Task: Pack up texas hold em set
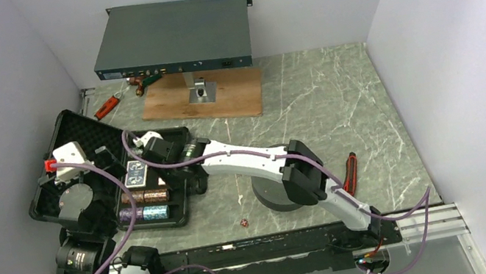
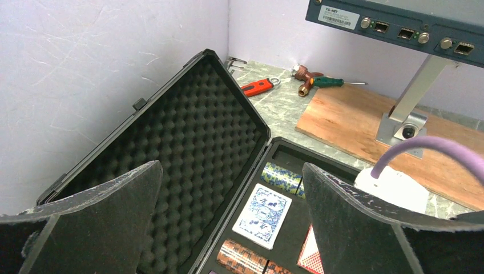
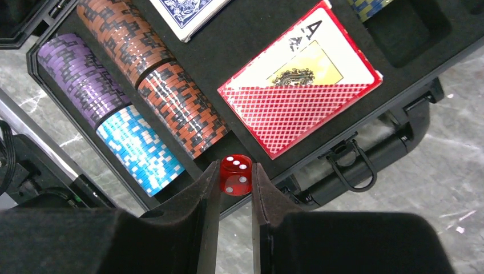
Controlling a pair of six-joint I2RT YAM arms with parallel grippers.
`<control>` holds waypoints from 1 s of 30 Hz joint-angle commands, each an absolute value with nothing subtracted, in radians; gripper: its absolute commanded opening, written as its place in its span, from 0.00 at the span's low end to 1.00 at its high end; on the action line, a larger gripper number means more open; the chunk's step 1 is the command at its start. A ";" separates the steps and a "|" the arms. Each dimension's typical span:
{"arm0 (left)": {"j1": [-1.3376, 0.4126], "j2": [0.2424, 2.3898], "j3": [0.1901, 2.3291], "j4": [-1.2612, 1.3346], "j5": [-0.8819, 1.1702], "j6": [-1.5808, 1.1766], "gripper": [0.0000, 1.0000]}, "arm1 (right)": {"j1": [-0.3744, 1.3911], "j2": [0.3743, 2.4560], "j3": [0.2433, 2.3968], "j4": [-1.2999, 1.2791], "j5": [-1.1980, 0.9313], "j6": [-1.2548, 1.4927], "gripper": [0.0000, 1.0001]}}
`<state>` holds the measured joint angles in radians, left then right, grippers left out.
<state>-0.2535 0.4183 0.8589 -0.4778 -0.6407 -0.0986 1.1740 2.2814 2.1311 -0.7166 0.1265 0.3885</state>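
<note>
The black briefcase [image 1: 79, 134] lies open at the left, its foam-lined lid [image 2: 194, 131] leaning back. In its tray lie purple [image 3: 80, 80], orange [image 3: 142, 63] and blue [image 3: 142, 149] chip stacks, a red card box [image 3: 299, 80] and a blue-backed deck [image 2: 262, 208]. My right gripper [image 3: 236, 177] is shut on a small red die [image 3: 236, 174], held above the tray's edge near the handle [image 3: 365, 165]. It is hidden in the top view [image 1: 157, 151]. My left gripper [image 2: 233, 167] is open and empty above the case. A second red die [image 1: 244, 221] lies on the table.
A thick dark grey foam ring [image 1: 272, 197] sits under the right arm. A red-handled screwdriver [image 1: 349, 173] lies to the right. The grey rack-mount box [image 1: 171, 37] stands on a wooden board [image 1: 233, 94] at the back, with small tools [image 1: 108, 106] beside it. Walls close in on both sides.
</note>
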 commanded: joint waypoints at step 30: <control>-0.212 0.422 0.856 -0.434 -0.572 -0.108 0.98 | 1.173 2.345 2.181 -0.697 0.070 0.408 0.41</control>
